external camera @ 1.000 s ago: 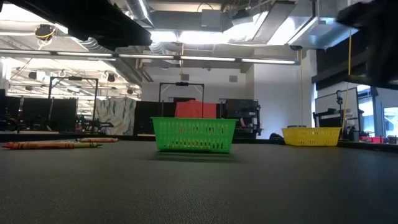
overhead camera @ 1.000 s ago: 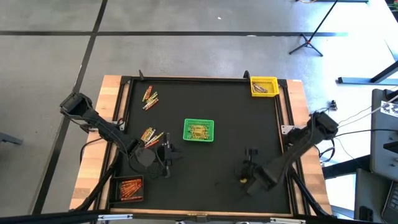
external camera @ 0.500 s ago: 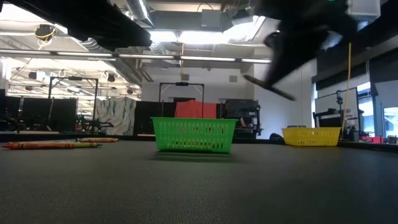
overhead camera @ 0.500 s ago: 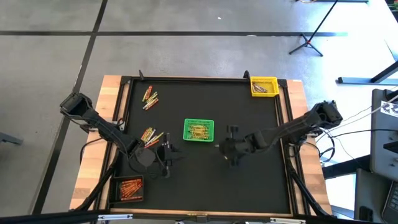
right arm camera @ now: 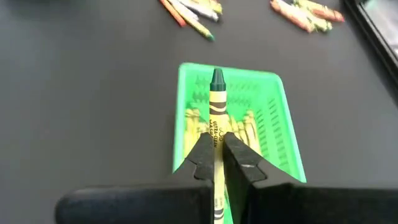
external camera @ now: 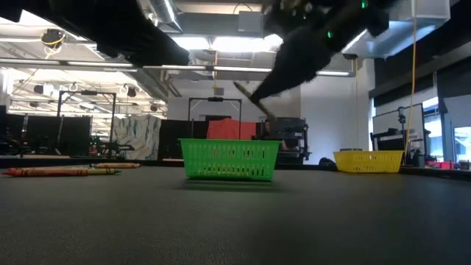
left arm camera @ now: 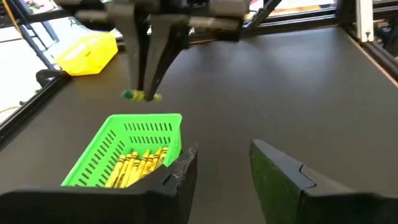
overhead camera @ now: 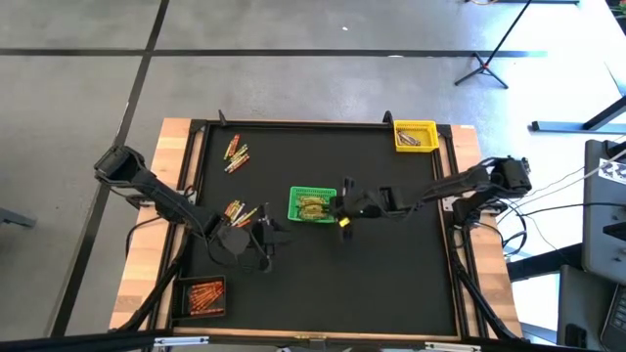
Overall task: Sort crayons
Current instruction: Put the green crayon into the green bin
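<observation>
My right gripper (overhead camera: 342, 212) hangs beside the right edge of the green mesh basket (overhead camera: 313, 204), shut on a crayon (right arm camera: 216, 118) with a yellow-green wrapper and a dark green tip. Yellow crayons (right arm camera: 245, 127) lie in that basket. My left gripper (left arm camera: 224, 171) stands open above the mat, left of and nearer than the basket, with nothing between its fingers. Loose crayons lie flat on the mat in two heaps (overhead camera: 237, 153) (overhead camera: 240, 212). My right gripper pinches the crayon's wrapped middle (right arm camera: 215, 144) between its two fingers. The fingers come slanting down from the table's right, and in the low view the crayon (external camera: 255, 101) lies across them. It is tilted and lifted clear, its green tip (right arm camera: 217, 77) over the basket.
A yellow basket (overhead camera: 415, 135) stands at the far right corner. A black basket with orange crayons (overhead camera: 205, 296) sits at the near left corner. A raised black frame (overhead camera: 445, 186) borders the mat. Bare mat lies to the right of and nearer than the green basket.
My right gripper has swung from the near right part of the mat toward the far left, up to the green basket's right edge, turning as it went. It has stayed shut on the crayon, which has stayed clear of the mat.
</observation>
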Motion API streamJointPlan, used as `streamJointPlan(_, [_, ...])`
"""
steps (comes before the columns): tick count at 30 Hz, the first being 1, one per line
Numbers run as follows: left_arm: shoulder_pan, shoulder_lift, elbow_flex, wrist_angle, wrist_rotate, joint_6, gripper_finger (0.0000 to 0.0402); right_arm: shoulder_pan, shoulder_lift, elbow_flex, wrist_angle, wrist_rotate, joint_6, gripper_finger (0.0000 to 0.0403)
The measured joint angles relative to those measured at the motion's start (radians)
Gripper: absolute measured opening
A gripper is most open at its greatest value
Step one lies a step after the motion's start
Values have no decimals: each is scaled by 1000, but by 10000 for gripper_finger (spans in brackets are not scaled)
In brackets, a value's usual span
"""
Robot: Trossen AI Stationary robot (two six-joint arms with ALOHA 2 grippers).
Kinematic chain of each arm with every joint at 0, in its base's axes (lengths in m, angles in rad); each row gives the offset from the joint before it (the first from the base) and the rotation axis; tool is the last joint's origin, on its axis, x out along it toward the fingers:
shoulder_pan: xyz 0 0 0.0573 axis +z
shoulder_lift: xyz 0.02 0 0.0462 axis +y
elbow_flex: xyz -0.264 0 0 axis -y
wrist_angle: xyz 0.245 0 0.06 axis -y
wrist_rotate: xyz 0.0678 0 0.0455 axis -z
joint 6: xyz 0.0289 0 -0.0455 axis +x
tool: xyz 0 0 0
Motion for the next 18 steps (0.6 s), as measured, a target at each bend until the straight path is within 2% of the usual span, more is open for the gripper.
streamJointPlan(3, [-1, 0, 1, -5, 14, 5, 132, -29, 21, -23, 83, -8, -1, 9])
streamJointPlan(18, [-47, -14, 0, -61, -4, 6, 131, -43, 73, -30, 131, -40, -52, 10])
